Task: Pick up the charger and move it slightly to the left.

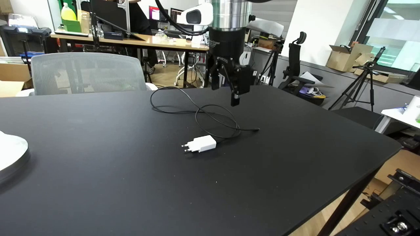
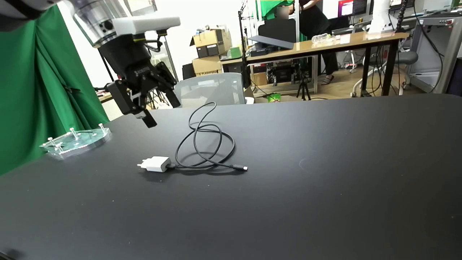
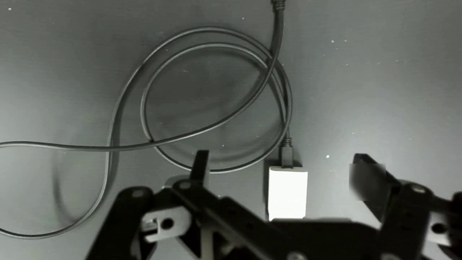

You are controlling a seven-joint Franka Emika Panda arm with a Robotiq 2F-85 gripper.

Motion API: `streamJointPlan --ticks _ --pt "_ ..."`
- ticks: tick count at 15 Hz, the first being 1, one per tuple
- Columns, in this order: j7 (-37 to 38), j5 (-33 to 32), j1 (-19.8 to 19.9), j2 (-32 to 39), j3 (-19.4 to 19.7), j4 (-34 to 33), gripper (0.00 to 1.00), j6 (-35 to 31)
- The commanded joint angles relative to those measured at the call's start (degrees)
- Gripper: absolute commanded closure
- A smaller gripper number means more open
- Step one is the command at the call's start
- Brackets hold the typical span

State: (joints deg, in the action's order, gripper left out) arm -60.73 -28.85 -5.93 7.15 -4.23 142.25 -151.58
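The charger is a small white plug adapter [image 1: 202, 143] lying flat on the dark table in both exterior views [image 2: 157, 164]. Its two-pin end points left in the exterior views. A thin black cable [image 1: 200, 109] is plugged into it and curls in loops. My gripper [image 1: 225, 94] is open and empty above the table, apart from the charger; it also shows in an exterior view [image 2: 162, 111]. In the wrist view, the charger [image 3: 287, 193] lies below and between the spread fingers [image 3: 281, 157]. Its pin end is hidden behind the gripper's body. The cable loops [image 3: 220, 121] lie ahead of the fingers.
A round white plate [image 1: 11, 152] stands at the table's left in an exterior view. A clear plate with upright screws [image 2: 77, 142] lies near the green curtain [image 2: 47, 83]. A mesh chair [image 1: 88, 73] stands behind the table [image 1: 131, 190]. The cable's free end [image 2: 239, 167] lies on the table.
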Motion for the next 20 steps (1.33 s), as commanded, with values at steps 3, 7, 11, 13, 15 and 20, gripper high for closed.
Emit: streamJointPlan --ticks 3,7,11,13,15,20 --pt "0.95 4.71 0.76 5.34 -3.16 0.65 0.0 -6.95" --pt "-5.02 13.56 1.61 7.24 -6.41 0.77 0.0 -6.95" --pt "-8.6 17.95 3.2 8.86 -9.11 0.92 0.0 -7.43" --pt "-8.84 17.98 3.46 8.85 -9.09 0.92 0.0 -7.45" --pt "-8.92 17.99 3.52 8.85 -9.1 0.92 0.0 -7.45" --pt "-6.95 14.94 2.75 9.82 -6.24 1.73 0.0 -8.9"
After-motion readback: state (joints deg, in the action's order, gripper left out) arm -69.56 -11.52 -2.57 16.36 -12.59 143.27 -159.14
